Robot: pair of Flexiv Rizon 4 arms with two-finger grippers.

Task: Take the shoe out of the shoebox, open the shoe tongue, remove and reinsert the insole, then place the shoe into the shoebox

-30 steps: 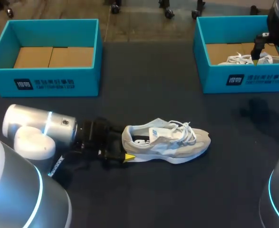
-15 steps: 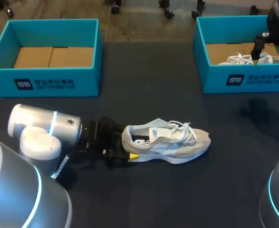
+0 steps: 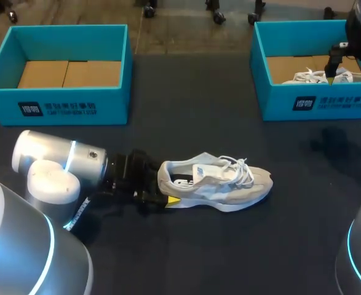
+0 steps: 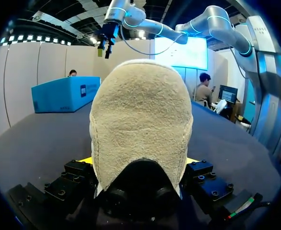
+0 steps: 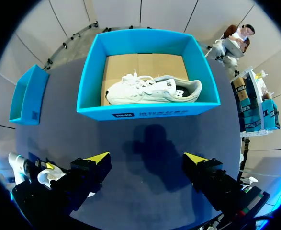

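A grey and white sneaker (image 3: 220,183) stands on its sole on the dark table, toe to the right. My left gripper (image 3: 163,188) is at its heel, open, one yellow fingertip (image 3: 171,200) showing on the near side. In the left wrist view the beige heel (image 4: 140,120) fills the space between the fingers of the left gripper (image 4: 138,162); whether both touch it I cannot tell. My right gripper (image 3: 351,74) hangs open and empty above the table in front of the right blue shoebox (image 3: 315,101). The right gripper (image 5: 147,158) looks down on the white sneaker (image 5: 152,90) inside that shoebox (image 5: 147,114).
A second blue shoebox (image 3: 57,107) with a bare cardboard floor stands at the back left and also shows as the small box (image 5: 28,96) in the right wrist view. Dark table surface (image 3: 192,110) lies between the two boxes.
My left arm has slid a little to the right, bringing its fingers further around the sneaker's heel. The sneaker and the right arm have not moved.
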